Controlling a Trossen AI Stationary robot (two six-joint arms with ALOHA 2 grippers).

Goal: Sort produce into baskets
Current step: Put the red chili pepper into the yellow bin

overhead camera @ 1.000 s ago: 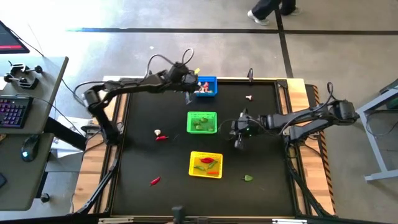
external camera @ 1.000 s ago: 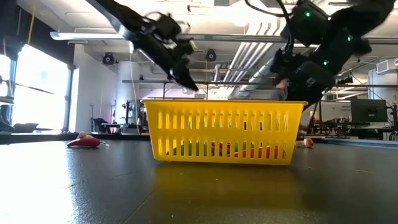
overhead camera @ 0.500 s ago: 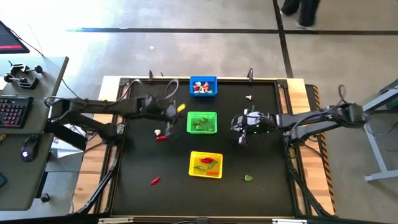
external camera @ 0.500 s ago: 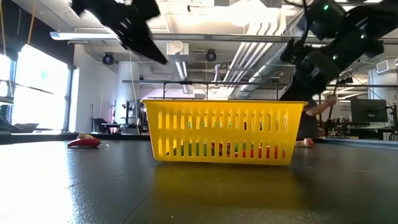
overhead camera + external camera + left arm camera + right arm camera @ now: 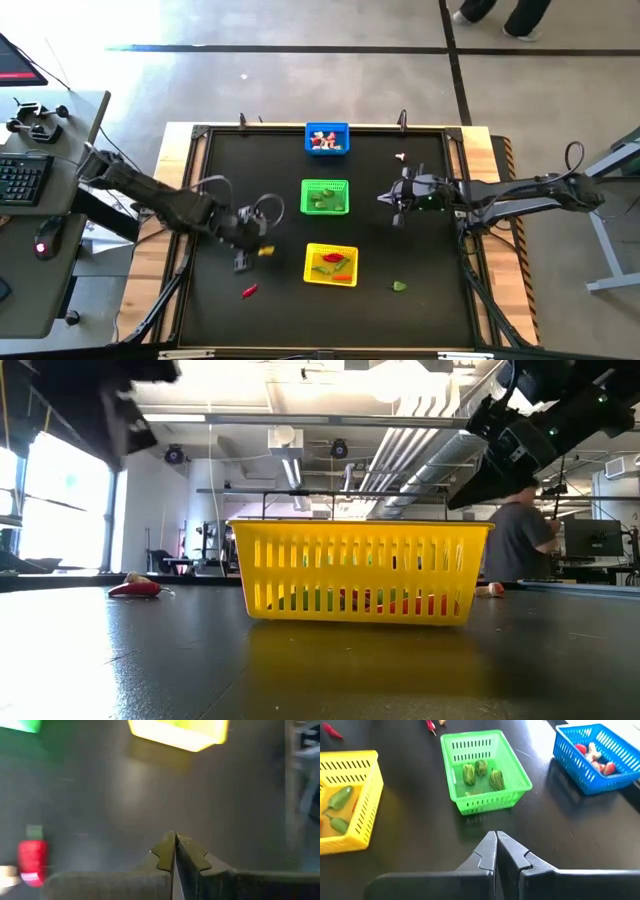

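Note:
Three mesh baskets stand down the table's middle: blue (image 5: 327, 139) at the far edge with mushroom-like bits, green (image 5: 325, 196) with small green peppers, yellow (image 5: 331, 264) with red and green pieces. My left gripper (image 5: 241, 264) is shut and empty, left of the yellow basket. Its wrist view (image 5: 174, 845) shows a red chilli (image 5: 32, 860) lying on the table beside it. My right gripper (image 5: 398, 216) is shut and empty, right of the green basket, and also shows in its wrist view (image 5: 496, 842). Loose pieces lie on the table: a chilli (image 5: 249, 291), a green bit (image 5: 400, 286), a mushroom bit (image 5: 399, 157).
The table has a raised frame at its edges (image 5: 195, 200). A desk with a keyboard (image 5: 20, 180) stands to the left. A person (image 5: 520, 545) stands in the room behind the table. Bare black tabletop lies along the near edge (image 5: 320, 320).
My left gripper has swung from over the blue basket toward the table's near and left side, and now hangs well above the table beside the yellow basket. My right gripper has drifted a little toward the far and right edges. The baskets have stayed put.

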